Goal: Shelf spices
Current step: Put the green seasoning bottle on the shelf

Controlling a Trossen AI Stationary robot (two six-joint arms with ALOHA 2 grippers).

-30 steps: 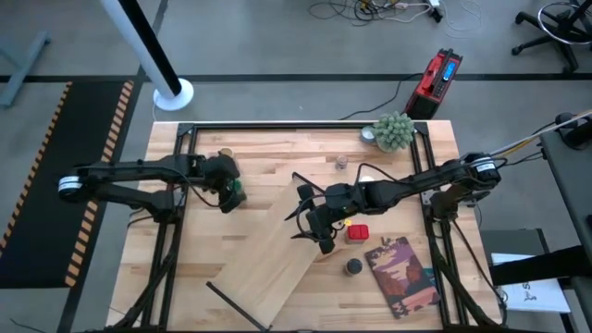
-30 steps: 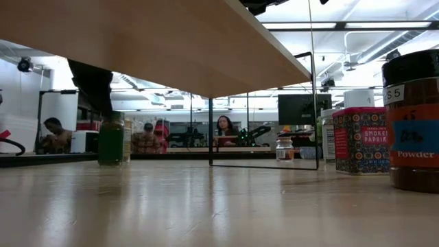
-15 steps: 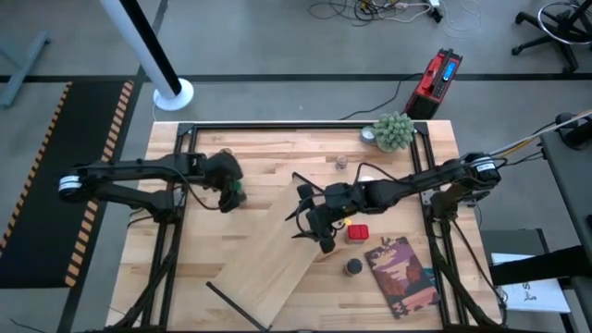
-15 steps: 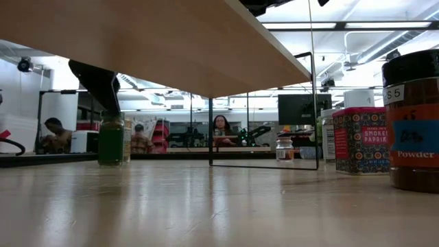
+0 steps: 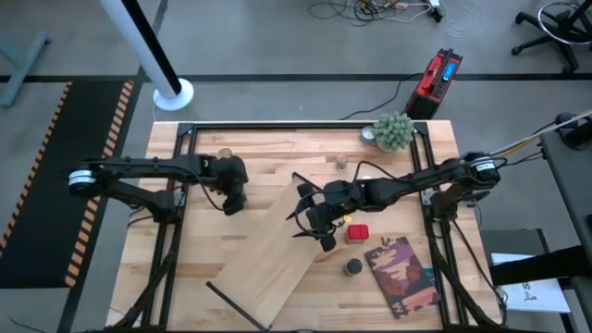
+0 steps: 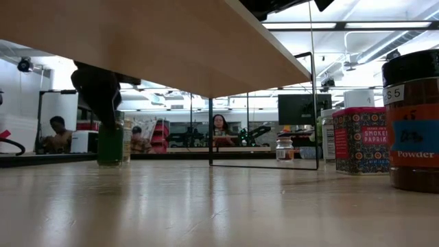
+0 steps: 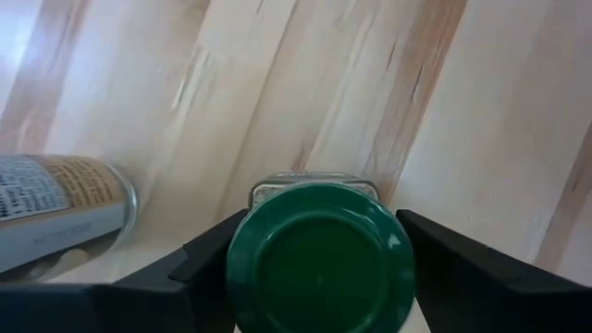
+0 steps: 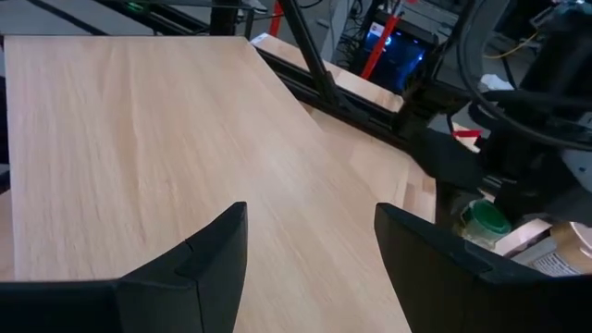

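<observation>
While the left gripper (image 7: 319, 277) straddles the green jar (image 7: 320, 259), its fingers (image 7: 199, 268) stand spread on either side of the lid, apart from it. Just beside that gripper a tan jar (image 7: 55, 208) stands upright on the tabletop (image 5: 268, 153), a pale butcher-block of long strips.

Over the table's middle, the right gripper (image 8: 310, 254) is at the shelf's (image 5: 277, 245) raised end; its fingers (image 8: 208, 254) are spread over the pale board, though I cannot tell whether they pinch its edge. From table height the board slants overhead, a thin black rail (image 6: 210, 130) standing under it. Beside this gripper sits the red jar (image 5: 358, 232), and past that the black jar (image 5: 353, 266) and a book (image 5: 402, 273). Beyond the gripper, toward the far edge, stand a clear jar (image 5: 341, 162) and a plant (image 5: 393, 130).

Around the table lie grey floor, a striped mat (image 5: 55, 176) and loose cables (image 5: 370, 11). Behind it, seated people (image 6: 58, 134) and a dark monitor (image 6: 296, 109) show under ceiling lights.
</observation>
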